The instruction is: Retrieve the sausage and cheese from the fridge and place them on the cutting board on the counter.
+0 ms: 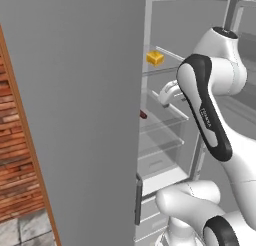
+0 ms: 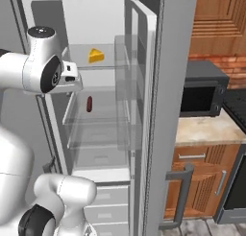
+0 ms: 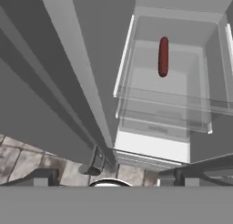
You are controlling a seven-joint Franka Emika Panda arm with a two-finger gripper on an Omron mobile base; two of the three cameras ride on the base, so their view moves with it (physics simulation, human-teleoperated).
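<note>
Though beside the counter — fridge door wide, microwave near.

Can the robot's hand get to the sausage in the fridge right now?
Probably yes. The fridge doors stand open, and the sausage lies alone on a clear shelf, straight ahead of the open gripper. Nothing sits between them, though the hand isn't inside yet.

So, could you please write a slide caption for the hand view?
Open gripper looks into the open fridge, sausage lying on a clear shelf.
</note>
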